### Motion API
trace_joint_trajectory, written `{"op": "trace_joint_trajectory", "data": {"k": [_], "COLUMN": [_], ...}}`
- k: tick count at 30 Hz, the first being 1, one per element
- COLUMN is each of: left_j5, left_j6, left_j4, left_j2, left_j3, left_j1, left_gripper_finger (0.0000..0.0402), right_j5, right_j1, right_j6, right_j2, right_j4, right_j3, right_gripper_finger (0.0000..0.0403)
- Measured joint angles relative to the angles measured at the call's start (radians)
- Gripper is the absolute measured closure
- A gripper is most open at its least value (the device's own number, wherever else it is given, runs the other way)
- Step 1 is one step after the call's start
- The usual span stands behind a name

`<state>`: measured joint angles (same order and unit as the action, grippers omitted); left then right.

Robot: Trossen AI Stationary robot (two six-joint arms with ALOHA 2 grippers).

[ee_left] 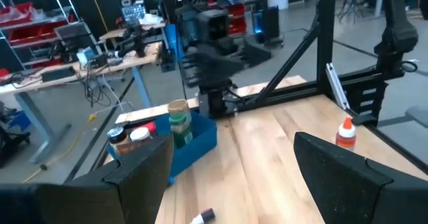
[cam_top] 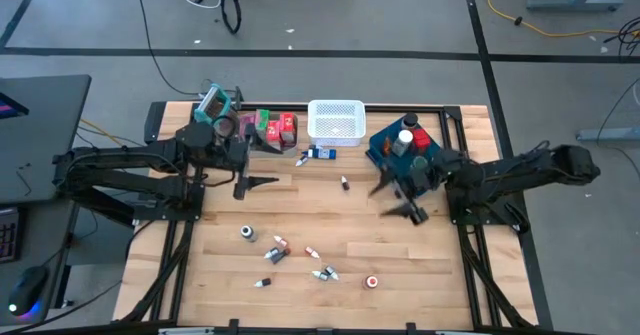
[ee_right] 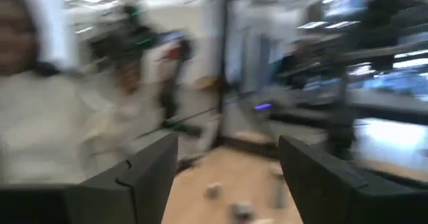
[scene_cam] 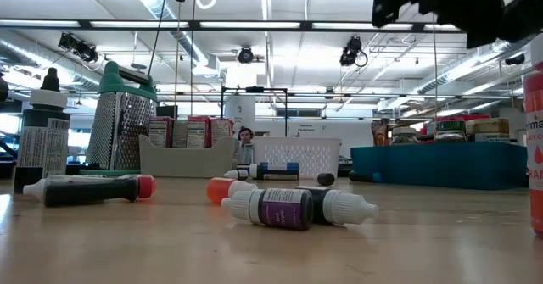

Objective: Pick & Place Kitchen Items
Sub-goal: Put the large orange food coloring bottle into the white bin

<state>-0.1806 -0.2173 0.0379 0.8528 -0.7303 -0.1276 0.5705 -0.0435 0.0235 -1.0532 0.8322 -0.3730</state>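
While both arms hang over the wooden counter (cam_top: 330,225), neither tool has hold of anything: the left tool (cam_top: 258,182) sits over the counter's left-center w/ fingers spread wide, and the right tool (cam_top: 397,197) hovers just in front of the blue tray (cam_top: 380,150), fingers apart and empty; its own wrist view is too blurred to add more. Kitchen items are split into groups. At the back, red and green cartons (cam_top: 276,127) stand left of the white mesh basket (cam_top: 335,121), w/ a green-topped grater (cam_top: 216,102) at the back-left corner. The tray holds jars and a red can (cam_top: 420,137), packed close. A small blue-label bottle (cam_top: 321,154) lies just in front of the basket, and a tiny dark item (cam_top: 345,183) lies between the two tools. Toward the front edge, a loose scatter: an upright squeeze bottle with a dark cap, several small dropper bottles (cam_top: 278,249) lying on their sides, more tubes (cam_top: 325,273), and an upright red bottle with a pointed orange-red cap apart on the right. In the low view a purple-label bottle (scene_cam: 284,208) lies closest, w/ an orange-capped tube (scene_cam: 222,189) behind it.
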Motion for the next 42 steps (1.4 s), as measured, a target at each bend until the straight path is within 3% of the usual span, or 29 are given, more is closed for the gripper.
{"op": "trace_joint_trajectory", "data": {"k": [7, 14, 17, 19, 24, 28, 31, 37, 42], "left_j5": [0.001, 0.002, 0.022, 0.083, 0.355, 0.490, 0.487, 0.349, 0.344], "left_j6": [0.028, 0.060, 0.079, 0.111, 0.158, 0.156, 0.169, 0.171, 0.167], "left_j4": [0.007, 0.002, -0.037, -0.052, -0.116, -0.076, 0.020, 0.113, 0.120], "left_j2": [0.000, 0.000, 0.000, 0.000, 0.000, 0.001, 0.002, 0.000, 0.000], "left_j3": [0.000, 0.000, 0.000, 0.000, 0.001, 0.073, 0.123, 0.139, 0.139], "left_j1": [0.000, 0.000, 0.000, 0.000, 0.000, -0.001, -0.010, -0.028, -0.031], "left_gripper_finger": [0.0085, 0.0085, 0.0085, 0.0085, 0.0085, 0.0085, 0.0085, 0.0085, 0.0085], "right_j5": [0.123, 0.025, 0.039, 0.087, 0.251, 0.283, 0.289, 0.310, 0.236], "right_j1": [0.193, 0.310, 0.321, 0.323, 0.324, 0.323, 0.326, 0.359, 0.386], "right_j6": [-0.163, -0.261, -0.269, -0.268, -0.241, -0.247, -0.243, -0.296, -0.349], "right_j2": [-0.155, -0.375, -0.462, -0.513, -0.617, -0.649, -0.658, -0.658, -0.663], "right_j4": [-0.156, -0.070, -0.009, -0.007, -0.040, -0.044, -0.045, -0.090, -0.110], "right_j3": [-0.063, -0.066, -0.097, -0.133, -0.219, -0.253, -0.263, -0.263, -0.260], "right_gripper_finger": [0.0138, 0.0138, 0.0138, 0.0138, 0.0138, 0.0138, 0.0138, 0.0138, 0.0138]}}
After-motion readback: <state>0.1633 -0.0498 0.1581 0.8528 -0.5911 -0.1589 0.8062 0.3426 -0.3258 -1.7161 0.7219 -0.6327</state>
